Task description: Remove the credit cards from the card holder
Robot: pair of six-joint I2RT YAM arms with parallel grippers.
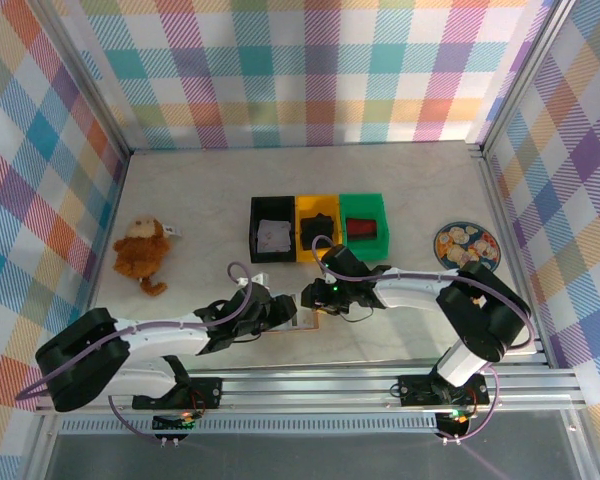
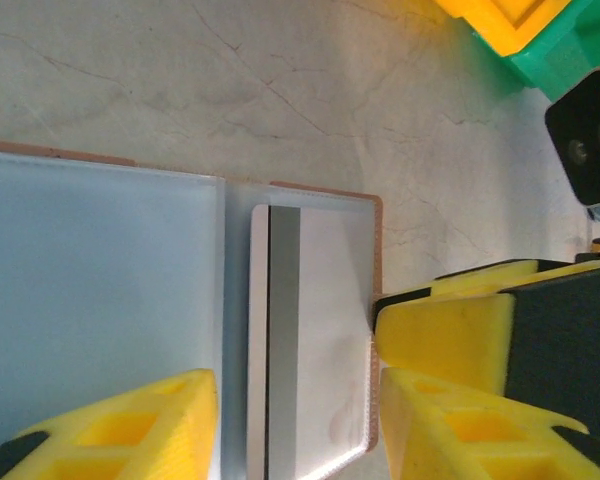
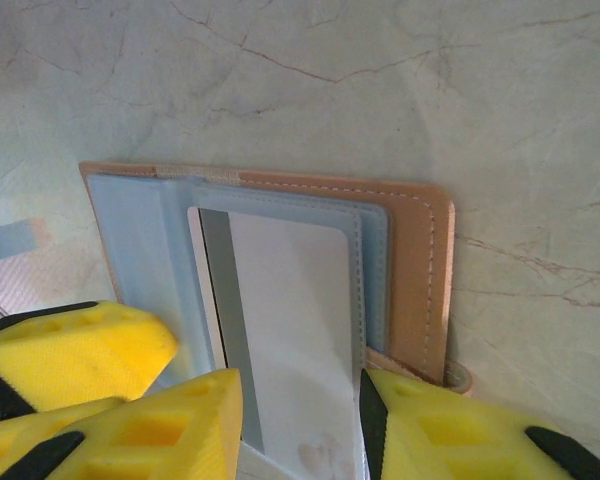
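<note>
- Top view, task item: card holder [image 1: 310, 322], flat on the table [image 1: 420, 190] near its front edge, midway between the two arm bases. Left gripper [image 1: 280, 310] and right gripper [image 1: 315, 298] both sit over it; neither is plainly nearer.
- Top view, containers: a row well beyond the holder. Black bin [image 1: 273, 228], one pale item. Yellow bin [image 1: 317, 228], one black item. Green bin [image 1: 365, 222], one dark red item.
- Left wrist view: holder lies open, pale blue inside up. One card [image 2: 310, 340] with a grey stripe sits in the outer pocket, its long axis running straight away from the fingers. Left jaws are apart and astride the pocket with a gap beside the card, holding nothing.
- Right wrist view: same card, long axis again pointing away. Right jaws flank its short width; whether they grip it cannot be told.
- Judgement: the card likely needs sliding along its pocket, but the pocket mouth is not made out.
</note>
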